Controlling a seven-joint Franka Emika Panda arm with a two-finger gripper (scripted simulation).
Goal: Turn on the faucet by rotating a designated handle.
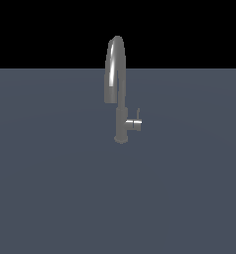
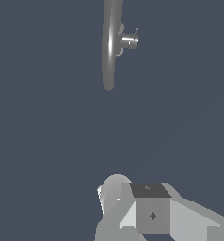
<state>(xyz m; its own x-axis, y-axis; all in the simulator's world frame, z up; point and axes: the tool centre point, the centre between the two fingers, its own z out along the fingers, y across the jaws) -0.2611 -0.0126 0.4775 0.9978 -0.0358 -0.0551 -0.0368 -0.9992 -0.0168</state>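
Exterior view: faucet (image 1: 120, 106) stands upright, mid-floor (image 1: 50, 198), handle (image 1: 135, 123) pointing toward that view's right.
Gripper (image 2: 147, 214) well apart from faucet; finger state cannot be told.

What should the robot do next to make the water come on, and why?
Probably move closer to the handle first. In the wrist view the faucet and its handle sit far ahead of the tool, with nothing touching. In the exterior view no arm shows near the faucet.

Flat, bare slate-blue ground (image 1: 55, 198) filling most of the exterior view, solid black backdrop (image 1: 40, 30) above a straight horizon, even soft lighting, possibly from overhead, no distinct shadows
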